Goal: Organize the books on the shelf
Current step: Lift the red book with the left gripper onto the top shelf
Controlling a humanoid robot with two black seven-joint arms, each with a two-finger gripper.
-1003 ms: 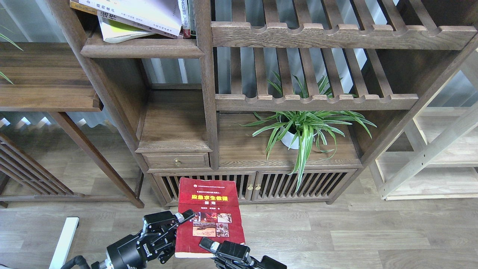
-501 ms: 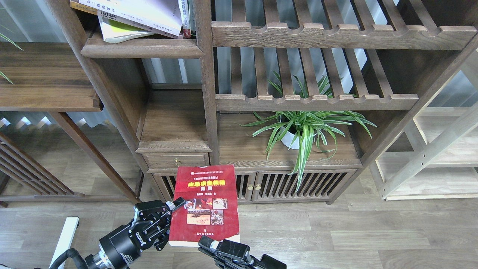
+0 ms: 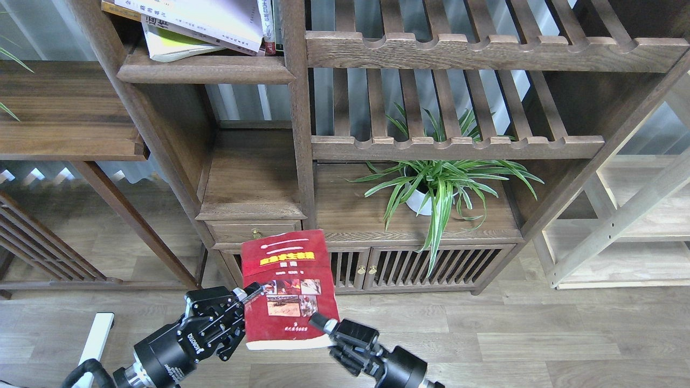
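The red book [image 3: 288, 288] with small photos on its cover is held in the air in front of the bookcase's low doors, tilted a little to the left. My left gripper [image 3: 247, 302] is shut on its left edge. My right gripper [image 3: 322, 325] touches the book's lower right corner; I cannot tell how its fingers stand. The pale lavender-white book [image 3: 215, 19] lies slanted over the yellow-green book [image 3: 172, 47] on the shelf [image 3: 205, 70] at the top left, with narrow upright spines [image 3: 269, 27] beside them.
A potted spider plant [image 3: 436, 188] stands in the lower right bay. A ledge with a brass-knobbed drawer [image 3: 253, 178] lies under the shelf. Slatted racks [image 3: 458, 145] fill the right side. A dark side table [image 3: 64, 108] stands at the left, and a pale wooden rack [image 3: 620, 226] at the right.
The red book has risen toward the bookcase and tilted left, with my left gripper still on its edge. My right gripper has moved across from the book's lower edge to its lower right corner.
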